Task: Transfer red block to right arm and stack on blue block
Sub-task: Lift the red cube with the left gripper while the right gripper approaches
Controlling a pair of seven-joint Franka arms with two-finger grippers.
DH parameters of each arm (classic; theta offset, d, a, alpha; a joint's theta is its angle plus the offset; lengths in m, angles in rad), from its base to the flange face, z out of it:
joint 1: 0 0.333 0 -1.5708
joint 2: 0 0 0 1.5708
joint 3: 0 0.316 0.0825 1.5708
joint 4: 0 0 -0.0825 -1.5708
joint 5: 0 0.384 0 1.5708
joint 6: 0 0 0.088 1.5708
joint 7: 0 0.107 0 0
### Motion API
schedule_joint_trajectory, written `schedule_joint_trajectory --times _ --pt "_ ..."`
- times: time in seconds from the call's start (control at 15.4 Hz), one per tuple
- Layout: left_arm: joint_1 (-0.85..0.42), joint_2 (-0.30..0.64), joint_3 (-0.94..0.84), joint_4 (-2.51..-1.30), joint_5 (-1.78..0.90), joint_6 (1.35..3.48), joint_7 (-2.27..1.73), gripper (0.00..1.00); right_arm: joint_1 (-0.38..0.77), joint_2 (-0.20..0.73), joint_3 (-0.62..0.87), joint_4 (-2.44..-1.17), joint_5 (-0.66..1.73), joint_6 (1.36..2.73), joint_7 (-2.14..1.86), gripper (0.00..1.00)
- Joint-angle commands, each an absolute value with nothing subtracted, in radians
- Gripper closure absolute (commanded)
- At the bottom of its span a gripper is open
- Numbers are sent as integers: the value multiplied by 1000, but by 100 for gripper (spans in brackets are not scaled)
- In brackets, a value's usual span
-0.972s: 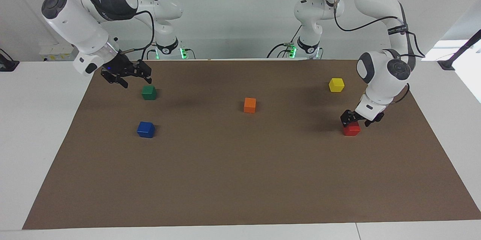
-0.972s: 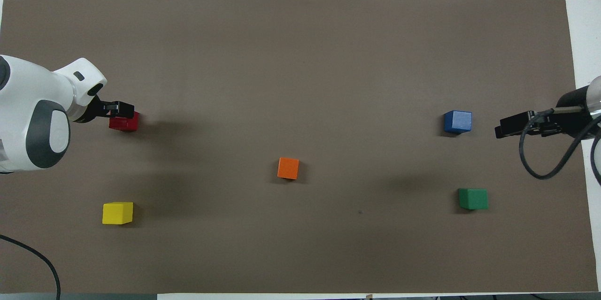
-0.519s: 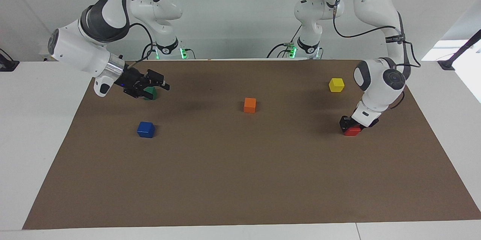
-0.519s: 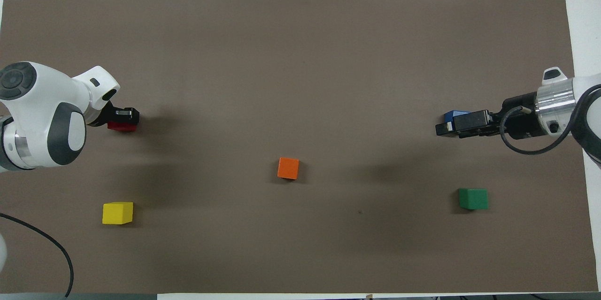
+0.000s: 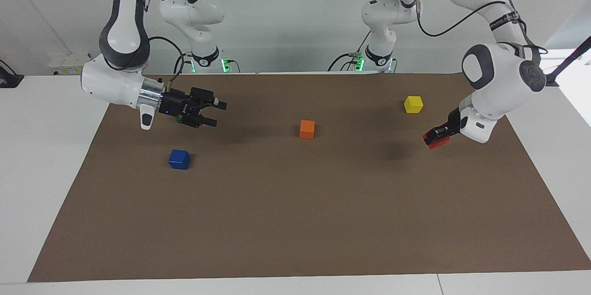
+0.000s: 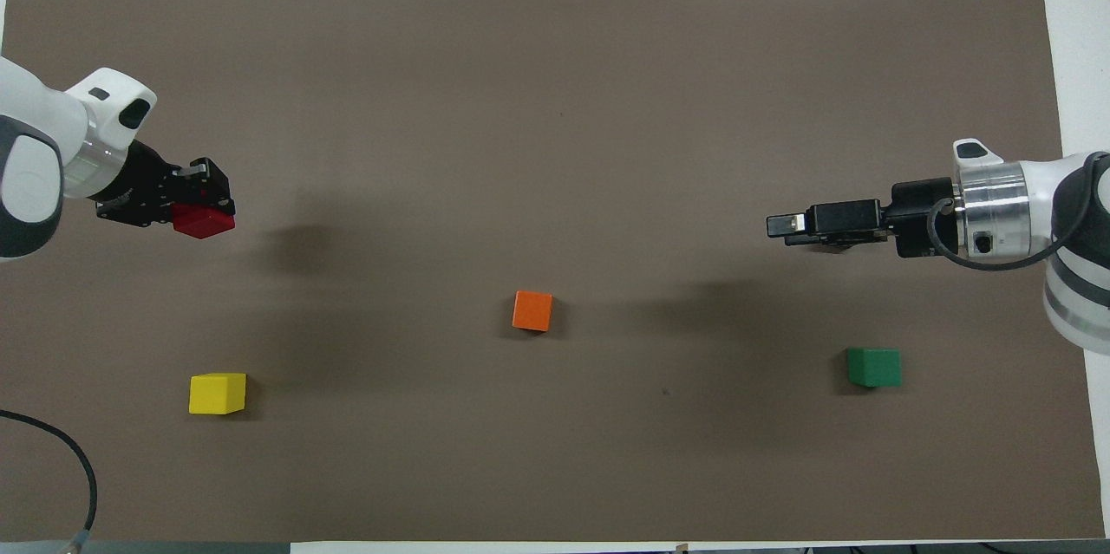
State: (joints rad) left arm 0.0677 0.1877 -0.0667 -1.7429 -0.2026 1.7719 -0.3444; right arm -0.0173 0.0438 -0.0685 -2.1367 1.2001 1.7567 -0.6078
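You had the red block [image 5: 434,141] clamped in the left tool [image 5: 431,138], lifted clear of the worktop [image 5: 295,221] near the yellow block [image 5: 413,104]. The right tool [image 5: 214,112] was wide open above the worktop. Next: bring both together mid-table for the handover.

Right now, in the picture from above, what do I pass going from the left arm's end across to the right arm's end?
The red block in the left pincer → orange block → the open right pincer. The yellow block lines up with the red one, so I skip it.
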Motion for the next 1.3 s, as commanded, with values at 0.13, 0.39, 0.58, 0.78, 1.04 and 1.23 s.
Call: schedule_joint_trajectory --times 0.13,0.39,0.58,0.78,1.04,1.23 --pt "-26 36 -77 -1758 -340 1632 -762 100 20 89 -61 -2183 1460 1660 -744 0" --pt "-83 -31 -80 -1764 -543 1603 -1113 100 101 201 -60 -2181 1658 1589 -879 0" --pt "-165 -49 -81 -1790 -673 1652 -1392 100 167 255 -60 -2186 1851 1476 -881 0" --pt "-230 -83 -83 -1870 -762 1787 -1523 100 239 250 -55 -2207 2001 1444 -859 0" --pt "-317 -100 -83 -1948 -868 2031 -1642 100 293 242 -52 -2253 2097 1404 -859 0" --pt "-373 -100 -83 -1954 -877 2098 -1670 100 336 308 -52 -2276 2188 1243 -871 0"
